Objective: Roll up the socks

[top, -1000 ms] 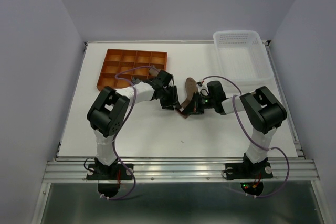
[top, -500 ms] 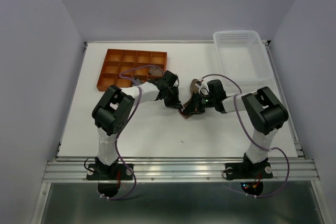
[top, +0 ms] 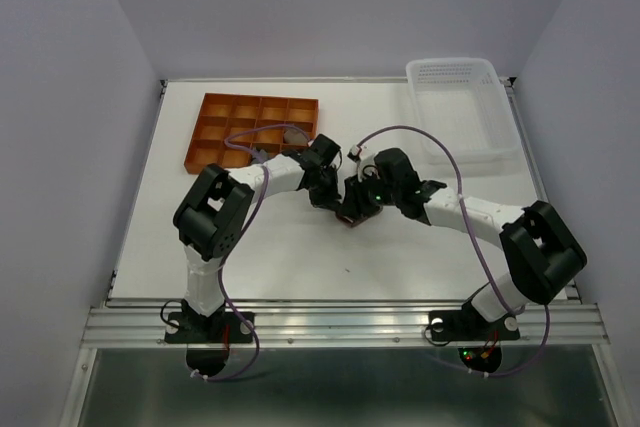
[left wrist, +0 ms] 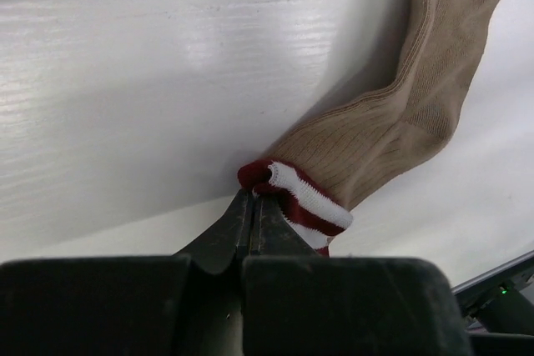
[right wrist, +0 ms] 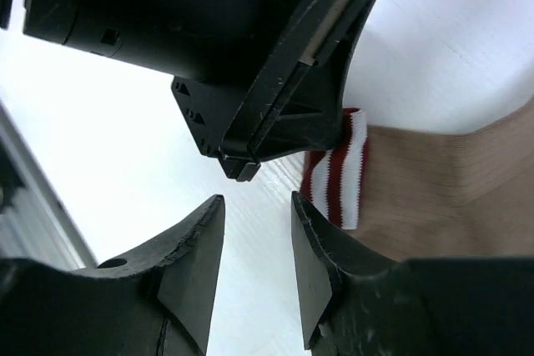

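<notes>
**Sock passed across: cuff taken by the left pincer, let go by the right**

Since the earlier frame the right arm has been swung round, its elbow carried out to the right and its wrist brought in over the middle of the bench [left wrist: 125, 72]. The tan sock [left wrist: 409, 106], which lay on the bench between the two arms, has stayed there and is now mostly hidden beneath them in the top view. The left pincer [left wrist: 252, 204] has been shut and is clamped on the red-and-white striped cuff [left wrist: 307, 199]. From that grip the sock is trailed away ahead of the fingertips and to their right, with its leg draped over the bench. The right pincer [right wrist: 257, 204] has been opened and nothing is held between its fingers. The cuff is seen just beyond and to the right of its tips, with the left pincer directly ahead of it.

The sock is judged to be light, limp and easily stretched. It should sag and fold wherever it is unsupported and is not expected to slip on rubbery pads. The thick ribbed cuff is judged the firmest place for a hold. A second hold would be best taken near the toe, so that the fabric can be kept taut while rolled.
</notes>
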Available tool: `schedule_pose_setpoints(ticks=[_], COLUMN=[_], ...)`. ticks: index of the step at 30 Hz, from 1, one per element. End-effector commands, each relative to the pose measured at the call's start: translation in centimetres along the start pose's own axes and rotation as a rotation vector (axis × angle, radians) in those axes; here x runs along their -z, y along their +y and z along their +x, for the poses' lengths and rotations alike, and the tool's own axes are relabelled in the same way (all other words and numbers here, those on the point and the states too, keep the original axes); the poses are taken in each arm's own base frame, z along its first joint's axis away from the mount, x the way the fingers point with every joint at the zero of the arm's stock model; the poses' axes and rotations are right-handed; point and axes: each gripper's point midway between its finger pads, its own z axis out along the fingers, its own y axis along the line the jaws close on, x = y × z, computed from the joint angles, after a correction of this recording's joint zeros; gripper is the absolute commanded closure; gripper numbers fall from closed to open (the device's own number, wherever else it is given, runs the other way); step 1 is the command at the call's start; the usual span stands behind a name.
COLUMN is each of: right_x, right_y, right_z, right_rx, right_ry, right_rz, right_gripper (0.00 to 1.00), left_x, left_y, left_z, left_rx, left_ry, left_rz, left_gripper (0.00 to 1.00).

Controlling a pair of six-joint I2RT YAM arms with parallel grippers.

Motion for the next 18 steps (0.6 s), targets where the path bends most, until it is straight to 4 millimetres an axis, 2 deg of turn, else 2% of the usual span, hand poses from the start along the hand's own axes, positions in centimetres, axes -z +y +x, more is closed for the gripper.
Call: schedule_pose_setpoints(ticks=[1, 3, 5, 10, 12, 17, 18], right_x=[-0.1, -0.5, -0.9, -2.0, -2.2, -3.3, -3.4], right_y=[-0.4, 0.1, 0.1, 0.7, -0.2, -0.2, -0.9], right_z=[-0.3, 0.3, -0.1, 1.7, 1.6, 2.9, 3.2], right_rx=[0.177, 0.232, 0.273, 0.406, 0.428, 0.463, 0.467], right_ry=[-0.017, -0.007, -0.03, 0.014, 0.016, 0.06, 0.076], right_rz=[0.137, 0.158, 0.193, 0.243, 0.297, 0.33, 0.358], right_gripper=[0.57, 0.57, 0.57, 0.55, 0.55, 0.55, 0.55], left_x=[2.6, 2.6, 2.6, 2.7, 2.7, 2.8, 2.8], left_y=[-0.7, -0.8, -0.7, -0.5, -0.6, -0.7, -0.7], left_z=[-0.1, 0.4, 0.7, 0.9, 1.0, 1.2, 1.2], left_rx=[-0.044, -0.049, -0.051, -0.042, -0.041, -0.044, -0.048], left_ry=[-0.001, 0.02, 0.033, 0.038, 0.043, 0.05, 0.052], left_rz=[0.012, 0.019, 0.018, 0.017, 0.021, 0.029, 0.03], left_gripper=[1.0, 1.0, 1.0, 1.0, 1.0, 1.0, 1.0])
